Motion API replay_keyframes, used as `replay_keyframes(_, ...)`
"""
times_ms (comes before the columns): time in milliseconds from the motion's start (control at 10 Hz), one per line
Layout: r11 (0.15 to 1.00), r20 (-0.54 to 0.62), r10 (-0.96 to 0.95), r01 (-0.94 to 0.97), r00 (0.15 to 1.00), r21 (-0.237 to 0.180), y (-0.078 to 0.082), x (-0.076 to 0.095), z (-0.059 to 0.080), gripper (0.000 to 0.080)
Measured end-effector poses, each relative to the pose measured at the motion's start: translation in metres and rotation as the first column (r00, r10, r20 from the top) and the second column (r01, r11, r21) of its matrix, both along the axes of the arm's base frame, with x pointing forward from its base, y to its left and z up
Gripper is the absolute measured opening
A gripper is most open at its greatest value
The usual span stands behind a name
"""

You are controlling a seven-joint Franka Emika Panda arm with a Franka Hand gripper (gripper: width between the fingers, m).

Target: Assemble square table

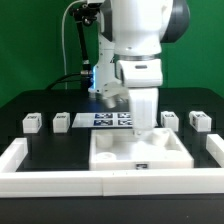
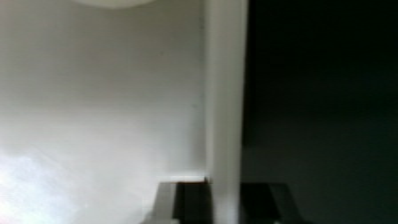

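The square table's white slab [image 1: 150, 150] lies flat just behind the front border wall, with round sockets showing on its top. My gripper [image 1: 143, 126] reaches straight down onto the slab's far edge. In the wrist view the slab's white face [image 2: 107, 110] fills one side and dark table the other. The gripper [image 2: 226, 205] straddles the slab's thin rim [image 2: 226, 90], with a dark finger [image 2: 189, 203] pressed against each side, so it is shut on the rim. Small white leg blocks stand in pairs: two at the exterior view's left [image 1: 32, 122] and two at its right [image 1: 199, 120].
The marker board [image 1: 108, 120] lies flat behind the slab, partly hidden by the arm. The long white U-shaped border wall [image 1: 20, 160] runs along the front and both sides. A cable stand rises at the back.
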State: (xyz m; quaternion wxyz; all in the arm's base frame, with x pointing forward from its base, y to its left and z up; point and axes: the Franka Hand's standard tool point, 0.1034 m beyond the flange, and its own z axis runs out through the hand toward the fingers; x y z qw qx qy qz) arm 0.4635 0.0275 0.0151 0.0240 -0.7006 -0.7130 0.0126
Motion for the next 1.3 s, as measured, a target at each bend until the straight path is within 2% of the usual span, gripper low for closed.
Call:
replay_keyframes(300, 1.0, 0.029, 0.013, -0.014, 1.0, 0.017, 0.028, 0.015, 0.0, 0.0062)
replay_keyframes(600, 1.0, 0.039, -0.017, 0.016, 0.999, 0.024, 0.047, 0.025, 0.0, 0.0061)
replay_keyframes(1100, 0.999, 0.033, -0.038, 0.037, 0.999, 0.023, 0.05, 0.027, 0.0, 0.0061)
replay_keyframes(1200, 0.999, 0.033, -0.038, 0.038, 0.999, 0.023, 0.05, 0.027, 0.0, 0.0149)
replay_keyframes(1300, 0.999, 0.033, -0.039, 0.038, 0.999, 0.023, 0.049, 0.027, 0.0, 0.0291)
